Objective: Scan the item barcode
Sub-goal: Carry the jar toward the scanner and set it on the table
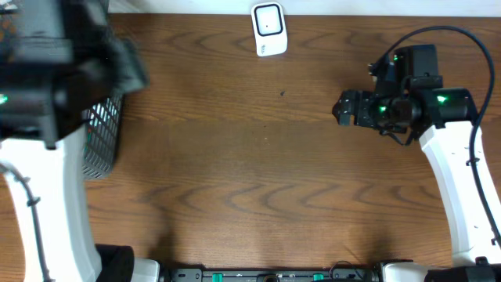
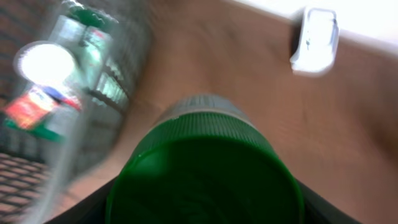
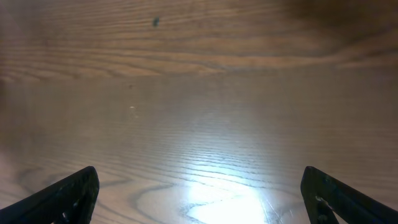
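The item is a bottle with a wide green cap and a greyish body, filling the lower middle of the left wrist view. My left gripper is shut on it, with the dark fingers showing at either side of the cap. Its barcode is hidden. The view is blurred by motion. The white scanner stands at the table's far edge, and the left wrist view shows the scanner at the upper right, well beyond the bottle. My right gripper hangs open over bare wood, nothing between its fingers.
A dark mesh basket stands at the table's left edge, partly under the blurred left arm. In the left wrist view the basket holds other packaged goods, among them a white-capped bottle.
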Tool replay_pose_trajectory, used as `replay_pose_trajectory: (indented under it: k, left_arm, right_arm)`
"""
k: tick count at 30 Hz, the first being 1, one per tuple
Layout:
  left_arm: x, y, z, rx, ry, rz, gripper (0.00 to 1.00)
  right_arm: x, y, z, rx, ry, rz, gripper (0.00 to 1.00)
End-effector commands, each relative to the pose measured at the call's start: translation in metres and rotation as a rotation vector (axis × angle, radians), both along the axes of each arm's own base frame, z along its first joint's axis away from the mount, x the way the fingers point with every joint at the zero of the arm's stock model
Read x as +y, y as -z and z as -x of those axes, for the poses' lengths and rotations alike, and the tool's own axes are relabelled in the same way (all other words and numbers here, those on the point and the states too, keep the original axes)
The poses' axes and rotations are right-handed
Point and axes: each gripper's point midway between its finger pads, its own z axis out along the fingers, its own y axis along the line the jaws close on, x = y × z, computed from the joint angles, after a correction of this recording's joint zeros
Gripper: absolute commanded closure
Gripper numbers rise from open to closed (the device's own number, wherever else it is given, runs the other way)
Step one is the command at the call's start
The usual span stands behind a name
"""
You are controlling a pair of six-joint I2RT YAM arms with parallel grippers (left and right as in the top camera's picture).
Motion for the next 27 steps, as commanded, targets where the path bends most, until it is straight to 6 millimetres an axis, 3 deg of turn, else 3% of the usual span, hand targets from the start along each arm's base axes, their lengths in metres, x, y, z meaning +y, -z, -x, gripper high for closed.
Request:
replay_pose_trajectory:
  k: [1,9,16,27]
  left_arm:
    - [-0.054,0.036,0.005,0.158,0.127,-0.005,0.48]
    - [-0.161,0.125,0.017,0.504,0.418,-0.031,0.48]
    - [-0.219,0.198,0.027,0.745,0.559,-0.017,0.48]
    - [-0.246,0.278,0.047,0.981,0.606,-0.094,0.49]
  right_arm:
    - [-0.025,0.004,0.003,0.042,0.091,-0.008,0.01]
    - [-0.084,0.011,0.021,0.129,0.269,-0.013,0.01]
    - [-0.111,0.013,0.03,0.148,0.316,-0.003,0.01]
    - [-0.114,0.014,0.03,0.147,0.323,-0.003,0.01]
